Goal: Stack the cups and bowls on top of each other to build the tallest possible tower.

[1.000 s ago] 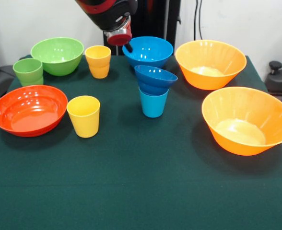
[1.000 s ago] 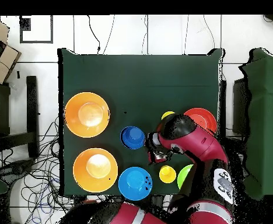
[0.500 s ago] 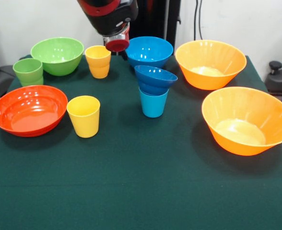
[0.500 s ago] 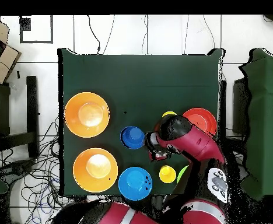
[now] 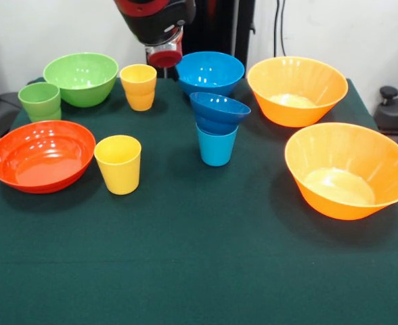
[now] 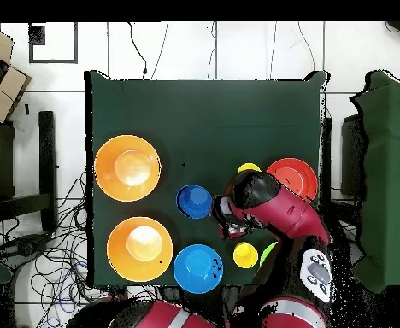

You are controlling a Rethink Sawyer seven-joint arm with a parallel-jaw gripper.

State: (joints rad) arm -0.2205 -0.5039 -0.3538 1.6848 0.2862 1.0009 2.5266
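Near the middle of the table, your small dark blue plastic bowl [image 5: 219, 112] sits tilted on the light blue plastic cup [image 5: 216, 145], so a bump from the gripper [image 5: 164, 57] (I cannot tell its state) could tip it off.

A table covered in dark green cloth [image 5: 199, 264] carries glossy plastic ware. Along one side sit a green round bowl [image 5: 81, 78], a green tapered cup [image 5: 40, 101] and a wide red-orange bowl [image 5: 41, 155]. Two yellow tumblers [image 5: 139, 86] [image 5: 118, 163] stand apart. A medium light blue bowl [image 5: 209, 72] rests near two large orange bowls [image 5: 296, 89] [image 5: 348, 168]. A light blue cup [image 5: 216, 147] stands near the middle, a small dark blue bowl [image 5: 218, 112] on top of it.
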